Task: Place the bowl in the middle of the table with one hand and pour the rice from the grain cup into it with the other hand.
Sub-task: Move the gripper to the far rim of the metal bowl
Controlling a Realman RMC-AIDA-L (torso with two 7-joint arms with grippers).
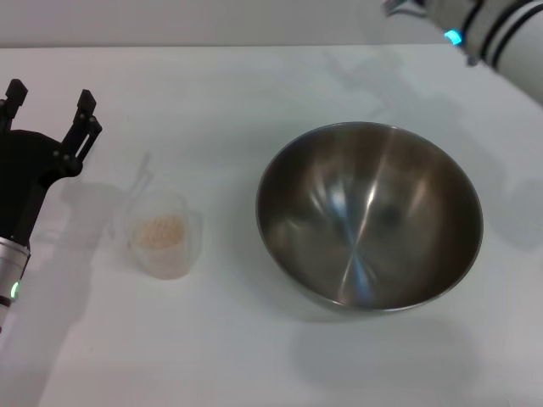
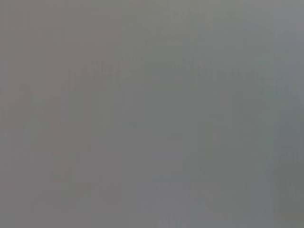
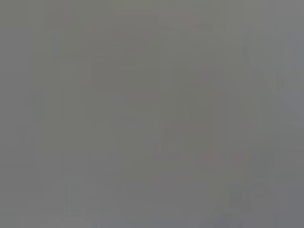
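Observation:
The bowl (image 1: 370, 215), large and shiny steel, stands empty on the white table (image 1: 212, 339), right of the middle. The grain cup (image 1: 163, 234), small and clear, stands upright left of the bowl with rice (image 1: 160, 231) in its bottom. My left gripper (image 1: 49, 102) is at the far left, left of the cup and apart from it, with its black fingers spread and nothing between them. Only a part of my right arm (image 1: 501, 38) shows at the top right corner, beyond the bowl; its gripper is out of view. Both wrist views show a blank grey field.
The table's far edge (image 1: 212, 47) runs along the top of the head view. Nothing else stands on the table.

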